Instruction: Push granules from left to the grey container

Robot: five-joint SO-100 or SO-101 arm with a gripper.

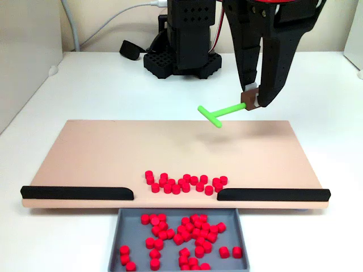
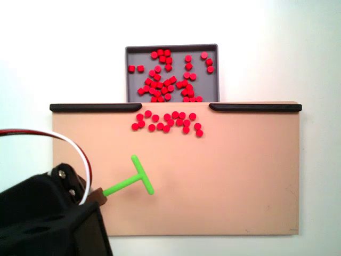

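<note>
I see the tan board [image 1: 102,153] spread below and ahead of my fingers, with the grey container [image 1: 122,232] butted against its far edge beyond the gap between two black strips [image 1: 76,193]. My gripper [image 1: 253,99] is clamped on the brown end of the green pusher stick [image 1: 218,115], whose crossbar hangs over the board. Granules [image 1: 184,183] lie loose on the board before the gap, well apart from the fingers; more sit inside the container.
</note>
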